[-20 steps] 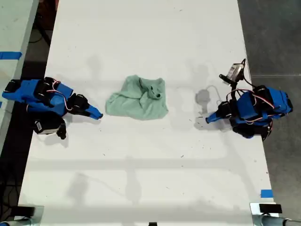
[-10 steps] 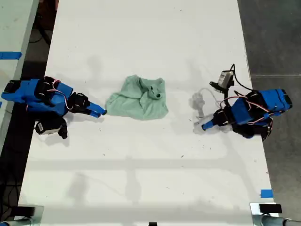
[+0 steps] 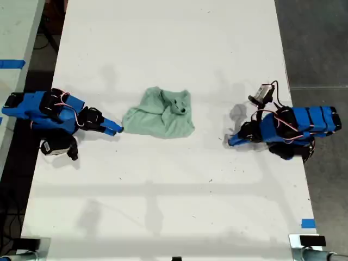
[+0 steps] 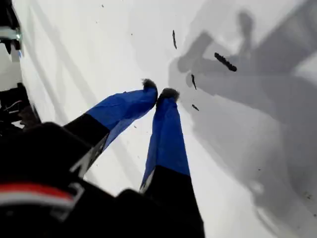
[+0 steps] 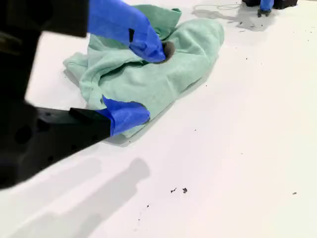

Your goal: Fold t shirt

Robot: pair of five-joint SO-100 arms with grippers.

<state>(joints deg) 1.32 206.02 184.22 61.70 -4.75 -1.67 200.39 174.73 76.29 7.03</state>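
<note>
On the long white tabletop [image 3: 163, 206] lies one small pale mint-green soft cloth t shirt [image 3: 160, 114], wrinkled and bunched into a rounded heap near the middle. Two blue-and-black arms flank it, one at each side of the exterior view, each ending in one hand with blue-taped fingers.

My second hand [image 3: 115, 130] reaches in from the exterior view's left. Its jaws are spread, and its tips sit right at the heap's near edge; in its own wrist view one blue finger [image 5: 130, 29] shows in front of the top of the cloth, and the other [image 5: 124, 115] lies low by the hem nearest it. Whether either tip actually presses the t shirt [image 5: 153, 74] I cannot tell.

My first hand [image 3: 230, 141] comes in from the exterior view's right and stays well apart from the garment, with bare tabletop between them. Its two fingers are pressed together at the tips [image 4: 157, 93], with nothing between them, hovering low over the white surface [image 4: 257, 163].

Nothing stands between either hand and the cloth. Small dark specks [image 4: 225, 62] dot the tabletop near my first hand, and a few more [image 5: 178, 190] lie near my second. One piece of blue tape [image 3: 308, 223] marks the tabletop's edge at the exterior view's lower right.
</note>
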